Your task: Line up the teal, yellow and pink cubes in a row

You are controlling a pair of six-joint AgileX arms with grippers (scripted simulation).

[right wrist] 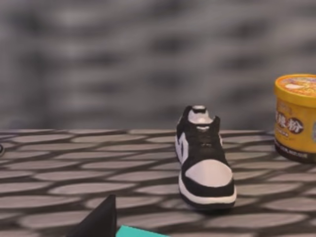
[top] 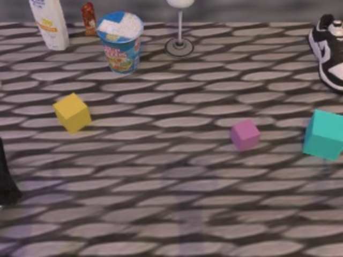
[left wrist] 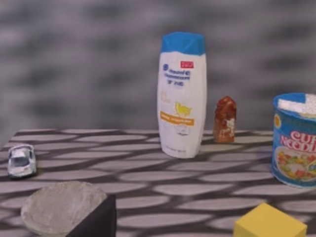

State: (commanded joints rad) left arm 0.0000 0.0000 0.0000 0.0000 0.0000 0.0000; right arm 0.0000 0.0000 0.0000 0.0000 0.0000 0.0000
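Note:
The yellow cube [top: 71,112] rests on the table at the left and shows in the left wrist view too [left wrist: 269,222]. Right of centre stands the small pink cube [top: 245,134]. The big teal cube [top: 324,134] is at the right edge; a sliver of it [right wrist: 140,232] lies just beside my right gripper's dark finger [right wrist: 98,219]. My left arm [top: 5,179] is parked at the left edge. Its gripper's one visible finger [left wrist: 96,219] stands alone, well apart from the yellow cube. Both grippers are open and empty. My right arm is outside the top view.
Along the back stand a white shampoo bottle [top: 49,21], a small brown bottle [top: 88,17], a cup of noodles [top: 120,42] and a white stemmed glass [top: 179,45]. A black-and-white shoe [top: 329,51] sits back right. A toy car [left wrist: 21,160], a grey disc [left wrist: 61,207] and a yellow tub [right wrist: 296,116] show in the wrist views.

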